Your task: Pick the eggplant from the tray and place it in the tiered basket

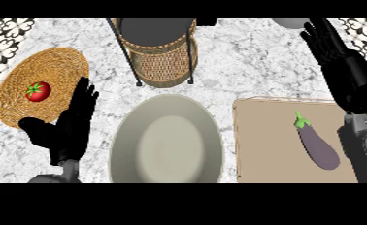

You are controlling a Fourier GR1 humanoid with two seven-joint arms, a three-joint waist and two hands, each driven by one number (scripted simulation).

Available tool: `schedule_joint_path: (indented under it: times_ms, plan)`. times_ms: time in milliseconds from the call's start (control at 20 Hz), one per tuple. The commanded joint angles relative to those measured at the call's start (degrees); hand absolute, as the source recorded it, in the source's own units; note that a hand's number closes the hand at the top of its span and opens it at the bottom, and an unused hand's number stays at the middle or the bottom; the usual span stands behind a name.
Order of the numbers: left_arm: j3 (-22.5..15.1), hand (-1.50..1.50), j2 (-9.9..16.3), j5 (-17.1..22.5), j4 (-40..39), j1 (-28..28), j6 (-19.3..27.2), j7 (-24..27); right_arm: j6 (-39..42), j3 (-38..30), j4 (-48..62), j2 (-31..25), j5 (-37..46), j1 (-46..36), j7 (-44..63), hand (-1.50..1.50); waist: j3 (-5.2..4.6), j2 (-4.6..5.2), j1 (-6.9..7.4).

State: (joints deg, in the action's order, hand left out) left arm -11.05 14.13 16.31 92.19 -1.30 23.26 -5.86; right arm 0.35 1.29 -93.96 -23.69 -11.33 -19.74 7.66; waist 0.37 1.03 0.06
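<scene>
A purple eggplant (pixel 317 146) with a green stem lies on the beige tray (pixel 269 141) at the lower right. The tiered basket (pixel 159 49), wicker with a dark metal frame, stands at the top centre. My right hand (pixel 326 40) is raised at the upper right, beyond the tray's far edge, fingers straight and apart, holding nothing. Its forearm runs down the right edge, just right of the eggplant. My left hand (pixel 70 122) rests open at the lower left, fingers up.
A red tomato (pixel 37 91) sits on a round woven mat (pixel 50 69) at the left. A large pale bowl (pixel 166 144) fills the lower centre between my left hand and the tray. A grey object (pixel 290 23) shows at the top right edge.
</scene>
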Motion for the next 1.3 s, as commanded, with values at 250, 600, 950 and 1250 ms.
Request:
schedule_joint_path:
  times_ms: [250, 600, 950, 1250]
  plan:
    - [-4.1, 0.0, 4.73, -0.27, -2.22, -6.23, -11.11, -3.3, 25.15, -2.65, 12.31, -10.24, -13.55, 7.67, 2.43, 1.5, -0.22, -0.46, -1.15]
    - [-4.7, 0.0, 1.8, 0.42, -8.3, -7.92, -15.23, -2.19, 13.42, -6.52, 21.46, -13.04, 6.0, 15.35, -12.09, -1.5, -0.33, -0.89, -0.51]
    - [-4.34, 0.0, 2.23, 1.27, -4.6, -8.48, -14.92, -6.31, 23.67, -0.42, 6.63, -26.08, 10.16, 13.63, 3.18, -1.5, -0.52, -1.36, -0.43]
    - [-4.44, 0.0, 1.94, 1.03, -5.54, -9.85, -15.39, -6.98, 27.79, 5.66, -2.48, -34.54, 18.93, 6.61, 19.33, -1.5, -0.68, -1.19, 0.69]
